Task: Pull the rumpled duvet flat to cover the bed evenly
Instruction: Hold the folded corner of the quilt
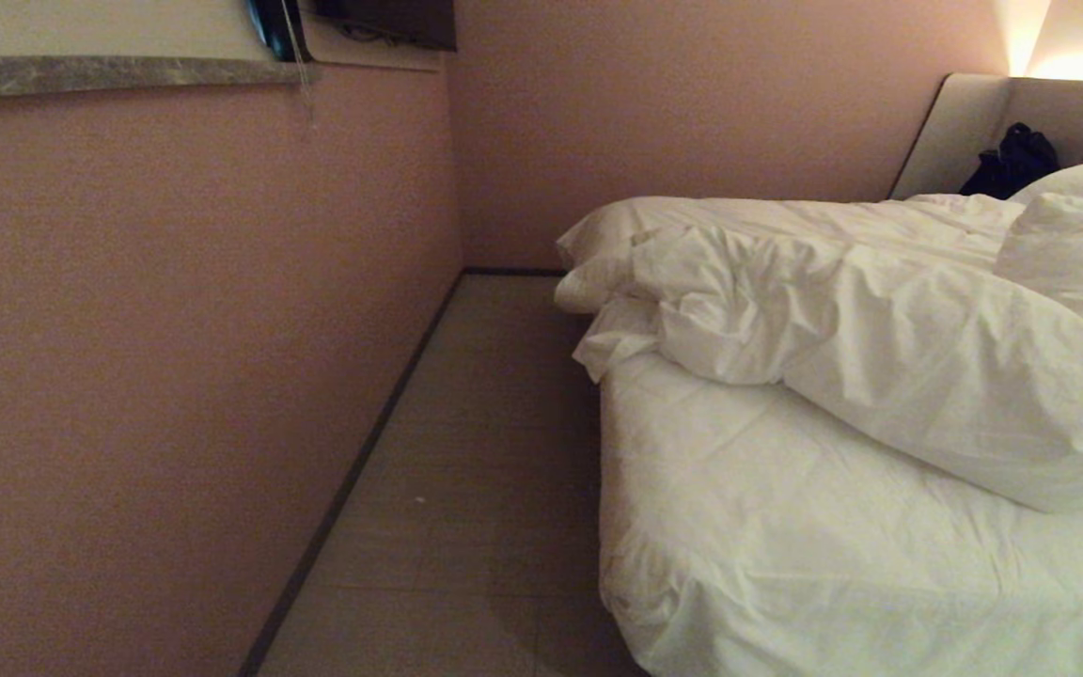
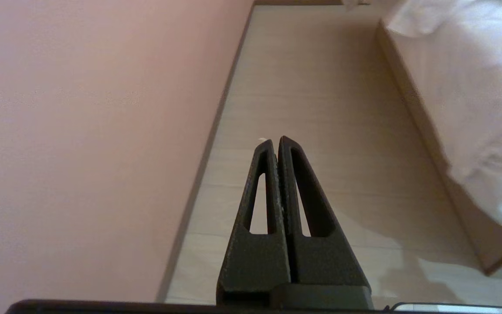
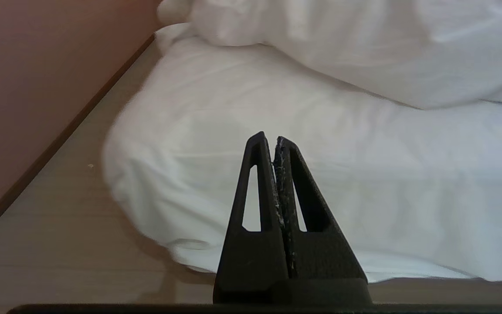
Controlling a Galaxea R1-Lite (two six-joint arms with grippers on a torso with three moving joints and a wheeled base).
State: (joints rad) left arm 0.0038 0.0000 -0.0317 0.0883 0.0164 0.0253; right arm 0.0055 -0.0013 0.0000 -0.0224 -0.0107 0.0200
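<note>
Duvet point(image 1: 880, 338): bunched in a big lumpy heap across the far part of the bed point(image 1: 786, 564), 1 corner hanging over the edge by the floor point(image 1: 466, 470).
Sheet point(image 1: 833, 527): bare and wrinkled on the near part.
Left gripper point(image 2: 276, 140): fingers pressed together, holding nothing, over the floor beside the wall point(image 1: 175, 329).
Right gripper point(image 3: 269, 137): fingers pressed together, holding nothing, pointing at the bed's near corner.

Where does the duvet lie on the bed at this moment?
In the head view the duvet lies bunched across the far part of the bed, towards the pillows, leaving the near sheet bare.
</note>
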